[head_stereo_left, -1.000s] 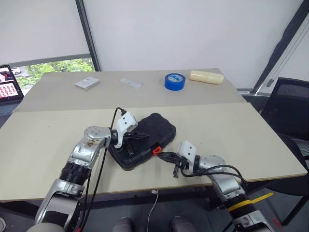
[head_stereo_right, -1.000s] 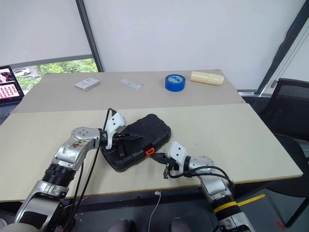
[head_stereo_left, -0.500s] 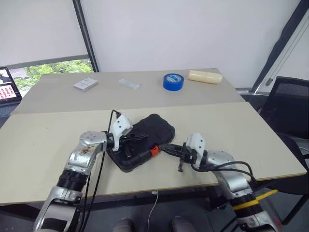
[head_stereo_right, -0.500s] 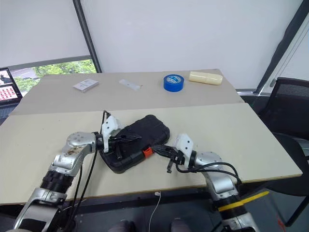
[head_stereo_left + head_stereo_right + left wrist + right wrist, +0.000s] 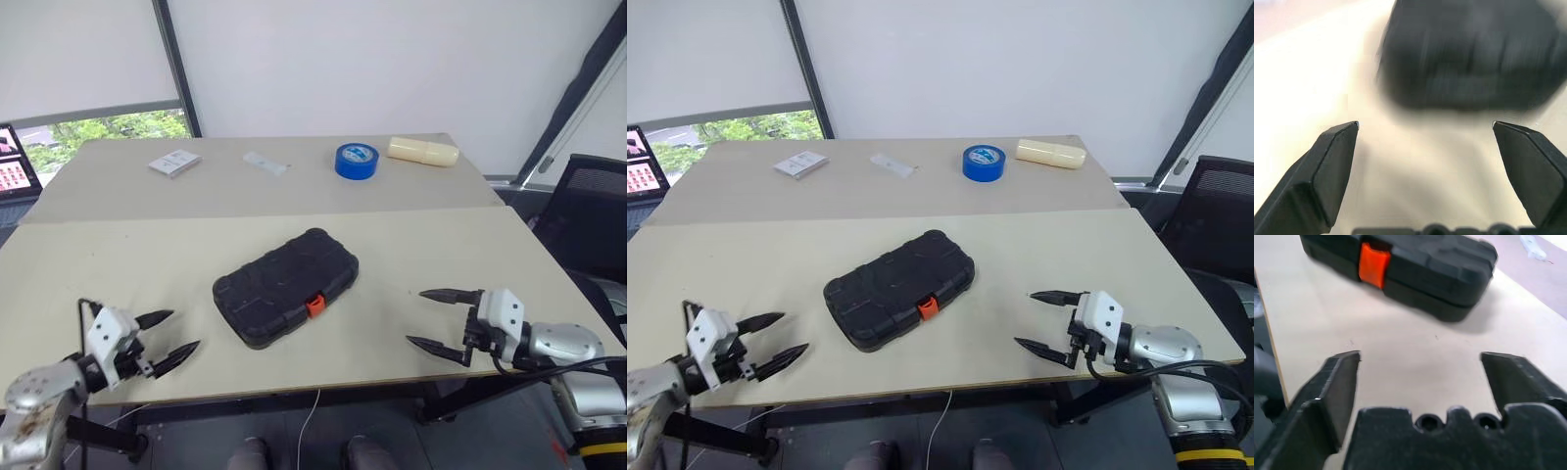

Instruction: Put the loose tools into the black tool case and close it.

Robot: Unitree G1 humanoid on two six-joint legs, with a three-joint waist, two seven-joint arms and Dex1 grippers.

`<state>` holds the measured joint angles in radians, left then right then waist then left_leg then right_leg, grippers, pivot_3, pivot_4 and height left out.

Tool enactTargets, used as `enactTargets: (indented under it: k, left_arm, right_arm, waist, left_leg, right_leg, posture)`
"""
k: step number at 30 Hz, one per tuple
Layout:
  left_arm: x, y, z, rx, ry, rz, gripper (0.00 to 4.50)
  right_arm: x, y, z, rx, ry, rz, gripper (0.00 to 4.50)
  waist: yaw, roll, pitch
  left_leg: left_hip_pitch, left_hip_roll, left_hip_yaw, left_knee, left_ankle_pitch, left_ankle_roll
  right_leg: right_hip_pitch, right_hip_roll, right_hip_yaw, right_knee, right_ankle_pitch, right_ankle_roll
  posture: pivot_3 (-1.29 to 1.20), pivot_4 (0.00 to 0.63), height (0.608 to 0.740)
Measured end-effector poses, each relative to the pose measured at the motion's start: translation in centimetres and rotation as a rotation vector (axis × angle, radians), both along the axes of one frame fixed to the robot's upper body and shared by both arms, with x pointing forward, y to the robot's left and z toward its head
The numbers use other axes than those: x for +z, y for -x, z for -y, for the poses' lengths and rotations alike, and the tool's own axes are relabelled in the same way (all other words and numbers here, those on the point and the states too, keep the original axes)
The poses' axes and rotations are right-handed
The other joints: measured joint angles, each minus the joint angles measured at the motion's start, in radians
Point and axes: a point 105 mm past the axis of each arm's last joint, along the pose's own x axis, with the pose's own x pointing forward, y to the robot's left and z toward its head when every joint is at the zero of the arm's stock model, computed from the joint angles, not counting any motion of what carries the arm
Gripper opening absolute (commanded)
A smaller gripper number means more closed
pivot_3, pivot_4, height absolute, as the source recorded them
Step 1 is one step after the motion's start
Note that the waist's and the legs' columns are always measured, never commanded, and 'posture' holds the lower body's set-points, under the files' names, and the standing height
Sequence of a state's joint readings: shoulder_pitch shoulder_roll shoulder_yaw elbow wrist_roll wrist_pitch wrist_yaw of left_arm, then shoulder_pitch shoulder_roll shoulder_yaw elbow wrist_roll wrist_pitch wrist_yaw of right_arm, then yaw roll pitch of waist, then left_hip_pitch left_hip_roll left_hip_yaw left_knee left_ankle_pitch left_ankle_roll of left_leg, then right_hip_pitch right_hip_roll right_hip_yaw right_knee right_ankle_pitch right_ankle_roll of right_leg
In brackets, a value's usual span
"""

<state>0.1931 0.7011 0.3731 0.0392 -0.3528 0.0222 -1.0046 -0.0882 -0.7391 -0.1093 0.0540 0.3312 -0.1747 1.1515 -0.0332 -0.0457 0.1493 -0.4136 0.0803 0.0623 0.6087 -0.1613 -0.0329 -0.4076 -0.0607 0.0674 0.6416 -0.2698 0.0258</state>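
Observation:
The black tool case (image 5: 284,289) lies shut in the middle of the near table, its orange latch (image 5: 314,306) facing the front edge. The loose tools are out of view. My left gripper (image 5: 185,329) hovers open near the front left edge, well left of the case, with nothing between its fingers. My right gripper (image 5: 415,316) stands open to the right of the case, also apart from it and empty. The right wrist view looks past my open right gripper (image 5: 1420,353) at the case (image 5: 1425,264) and latch (image 5: 1374,264). The left wrist view shows the case (image 5: 1469,54) blurred.
On the far table lie a blue tape roll (image 5: 355,161), a cream cylinder (image 5: 423,152), a small white box (image 5: 175,163) and a clear packet (image 5: 265,164). A black chair (image 5: 578,196) stands at the right, a screen (image 5: 10,157) at the left edge.
Both grippers left the case and opened. The left one drew back to the front left, the right one swung out to the right. The case stays shut in place.

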Motion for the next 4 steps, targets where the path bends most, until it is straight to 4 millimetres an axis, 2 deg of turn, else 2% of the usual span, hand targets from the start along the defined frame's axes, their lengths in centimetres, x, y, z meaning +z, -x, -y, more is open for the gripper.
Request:
enactTargets:
  k: [4]
  left_arm:
    - [-0.26, 1.04, -0.91, 0.046, -0.045, -0.017, 4.5]
  right_arm:
    - [-0.14, 0.01, 0.38, 0.016, 0.017, 0.019, 4.45]
  waist:
    - [0.013, -0.002, 0.001]
  left_leg:
    - [-0.004, 0.001, 0.004, 0.001, 0.0, -0.001]
  right_leg:
    - [-0.009, -0.002, 0.001, -0.001, 0.001, -0.002]
  posture:
    - [0.0, 0.15, 0.74]
